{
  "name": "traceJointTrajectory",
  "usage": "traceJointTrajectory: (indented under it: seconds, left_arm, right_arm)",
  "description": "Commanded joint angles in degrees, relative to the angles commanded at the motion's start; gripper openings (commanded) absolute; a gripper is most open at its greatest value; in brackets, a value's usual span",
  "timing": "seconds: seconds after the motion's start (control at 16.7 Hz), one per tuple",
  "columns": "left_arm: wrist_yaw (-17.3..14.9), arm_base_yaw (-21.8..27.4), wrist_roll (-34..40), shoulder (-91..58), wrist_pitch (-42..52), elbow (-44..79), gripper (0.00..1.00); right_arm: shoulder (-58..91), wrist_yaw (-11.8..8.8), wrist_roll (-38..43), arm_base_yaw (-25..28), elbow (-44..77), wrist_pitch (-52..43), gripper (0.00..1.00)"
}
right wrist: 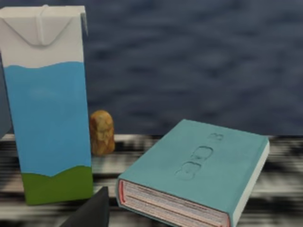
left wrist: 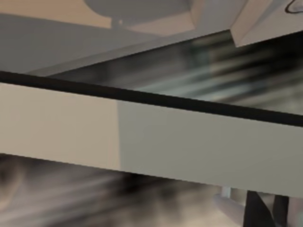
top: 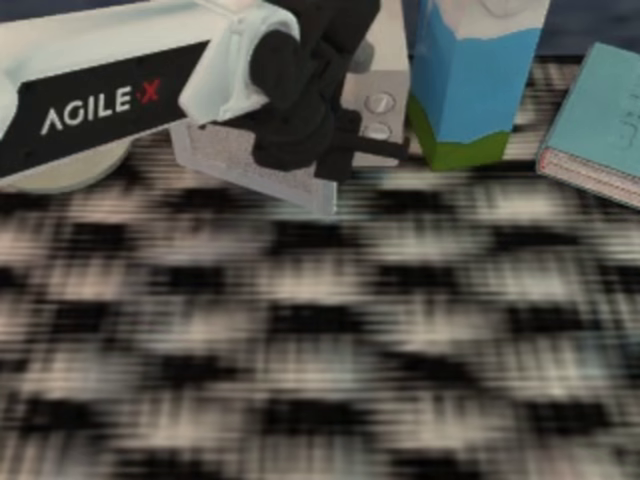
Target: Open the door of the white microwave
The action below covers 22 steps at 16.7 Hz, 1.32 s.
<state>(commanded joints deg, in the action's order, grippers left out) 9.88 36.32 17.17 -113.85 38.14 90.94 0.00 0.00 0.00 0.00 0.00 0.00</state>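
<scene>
The white microwave (top: 388,60) stands at the back centre of the table, its two grey knobs (top: 380,102) facing forward. Its door (top: 250,170), with the grey speckled window, is swung partly out toward the front left. My left gripper (top: 338,165) sits at the door's free edge, shut on the handle strip. In the left wrist view the door's edge (left wrist: 189,137) fills the middle, the dark fingers (left wrist: 255,210) sit low, and the beige inside (left wrist: 47,12) shows beyond. My right gripper is out of the top view; only one dark finger (right wrist: 92,213) shows.
A blue-white-green carton (top: 470,80) stands right beside the microwave. A teal book (top: 595,120) lies at the back right. In the right wrist view a small brown lump (right wrist: 102,132) sits behind the carton (right wrist: 47,109) and the book (right wrist: 199,170). A black-and-white checked cloth (top: 320,340) covers the table.
</scene>
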Motion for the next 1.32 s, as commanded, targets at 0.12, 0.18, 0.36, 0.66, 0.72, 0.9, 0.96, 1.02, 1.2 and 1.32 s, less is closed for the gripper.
traceJointTrajectory:
  seconds: [0.12, 0.18, 0.36, 0.66, 0.72, 0.9, 0.96, 1.02, 1.2, 1.32]
  left_arm:
    - [0.0, 0.0, 0.0, 0.0, 0.0, 0.0, 0.0]
    - [0.0, 0.0, 0.0, 0.0, 0.0, 0.0, 0.0]
    - [0.0, 0.0, 0.0, 0.0, 0.0, 0.0, 0.0]
    - [-1.52, -0.29, -2.28, 1.72, -1.13, -2.55, 0.0]
    - [-2.06, -0.57, -3.46, 2.37, -1.42, -3.85, 0.0]
    - [-3.53, -1.3, -6.39, 4.43, -2.62, -6.68, 0.0]
    - [-3.72, -1.38, -6.73, 4.85, -2.93, -6.88, 0.0]
    - [-3.73, -1.39, -6.75, 4.88, -2.95, -6.89, 0.0]
    - [-3.73, -1.39, -6.75, 4.88, -2.95, -6.89, 0.0]
    - [-3.73, -1.39, -6.75, 4.88, -2.95, -6.89, 0.0]
  right_arm:
    - [0.0, 0.0, 0.0, 0.0, 0.0, 0.0, 1.0]
    - [0.0, 0.0, 0.0, 0.0, 0.0, 0.0, 1.0]
    - [0.0, 0.0, 0.0, 0.0, 0.0, 0.0, 1.0]
    - [0.0, 0.0, 0.0, 0.0, 0.0, 0.0, 1.0]
    - [0.0, 0.0, 0.0, 0.0, 0.0, 0.0, 1.0]
    - [0.0, 0.0, 0.0, 0.0, 0.0, 0.0, 1.0]
    - [0.0, 0.0, 0.0, 0.0, 0.0, 0.0, 1.0]
    - [0.0, 0.0, 0.0, 0.0, 0.0, 0.0, 1.0]
    - [0.0, 0.0, 0.0, 0.0, 0.0, 0.0, 1.0]
    - [0.0, 0.0, 0.0, 0.0, 0.0, 0.0, 1.0]
